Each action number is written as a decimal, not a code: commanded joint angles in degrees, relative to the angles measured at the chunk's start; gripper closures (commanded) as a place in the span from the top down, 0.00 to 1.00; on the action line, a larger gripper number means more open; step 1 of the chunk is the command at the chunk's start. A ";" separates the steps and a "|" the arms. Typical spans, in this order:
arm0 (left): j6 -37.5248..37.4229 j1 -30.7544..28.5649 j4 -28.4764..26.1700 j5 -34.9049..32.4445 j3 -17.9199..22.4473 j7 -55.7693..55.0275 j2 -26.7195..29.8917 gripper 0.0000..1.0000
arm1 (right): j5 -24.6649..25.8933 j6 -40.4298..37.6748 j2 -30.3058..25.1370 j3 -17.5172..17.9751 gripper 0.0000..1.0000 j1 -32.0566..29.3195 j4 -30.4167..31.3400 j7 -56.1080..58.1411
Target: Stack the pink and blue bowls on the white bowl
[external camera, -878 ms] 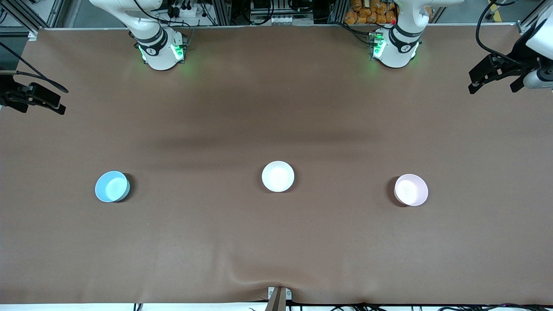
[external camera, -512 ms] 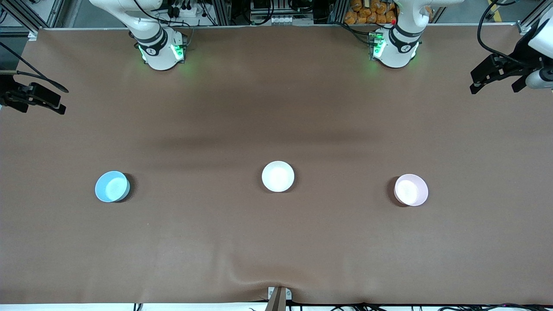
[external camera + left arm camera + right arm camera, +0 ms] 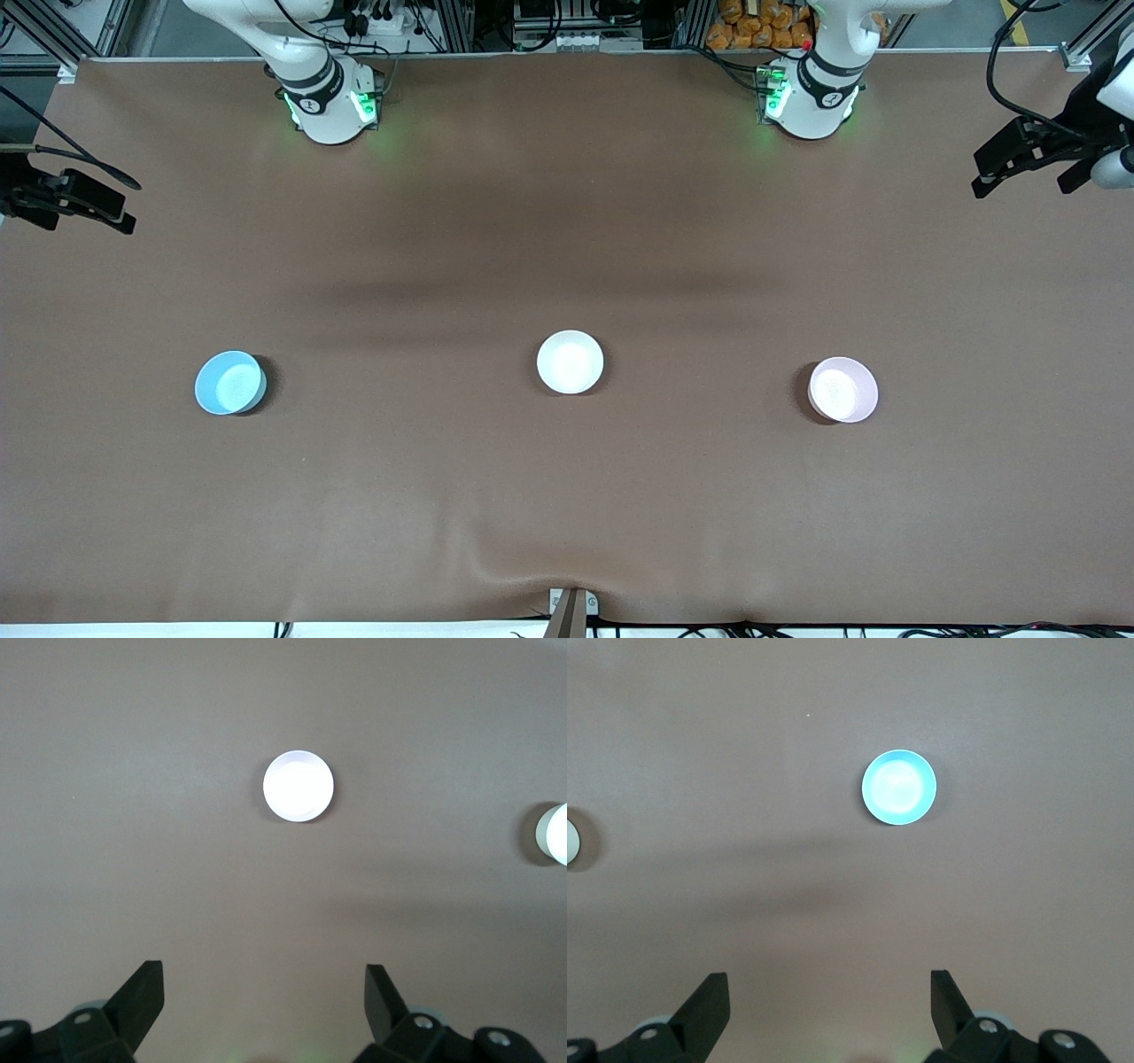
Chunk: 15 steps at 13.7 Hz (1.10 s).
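The big brown worktop (image 3: 567, 496) fills almost all of the front view. It's a soft brown cover w/ a small wrinkle at the edge nearest the camera. Past the arms' bases there's a metal frame w/ cables and some orange stuff on a shelf, too small to tell what.

Two white arms stand at the top edge. Left claw (image 3: 1019, 164) hangs high over the left arm's end of the worktop. Right claw (image 3: 66, 204) hangs high over the right arm's end. Both are wide open & hold nothing. In the left wrist view the left claw (image 3: 264, 992) has its two black fingers spread far apart, same for the right claw (image 3: 829, 992) in its own view.

Three small bowls sit in a row, well apart. White bowl (image 3: 570, 361) is in the middle. Pink bowl (image 3: 842, 389) is toward the left arm's end, blue bowl (image 3: 230, 382) toward the right arm's end.

Nothing is stacked yet, I think. All left to do: pick up pink & blue, put both on white.
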State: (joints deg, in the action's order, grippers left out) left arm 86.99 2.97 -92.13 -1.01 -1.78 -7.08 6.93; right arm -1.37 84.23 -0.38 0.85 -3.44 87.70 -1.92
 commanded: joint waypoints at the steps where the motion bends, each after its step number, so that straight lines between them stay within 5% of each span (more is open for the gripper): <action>1: -2.09 0.02 0.90 -0.66 0.02 1.10 -0.51 1.00 | -0.30 -0.29 -0.50 0.30 1.00 -0.33 0.28 -0.81; 15: -2.44 0.11 1.25 -0.49 -0.07 0.57 -0.51 1.00 | -0.39 -0.38 -0.50 0.30 1.00 -0.42 0.28 -0.81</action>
State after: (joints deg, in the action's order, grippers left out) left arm 85.43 3.03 -92.01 -1.01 -1.83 -7.07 6.69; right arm -1.37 84.18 -0.38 0.85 -3.44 87.70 -1.92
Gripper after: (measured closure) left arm 0.000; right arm 0.000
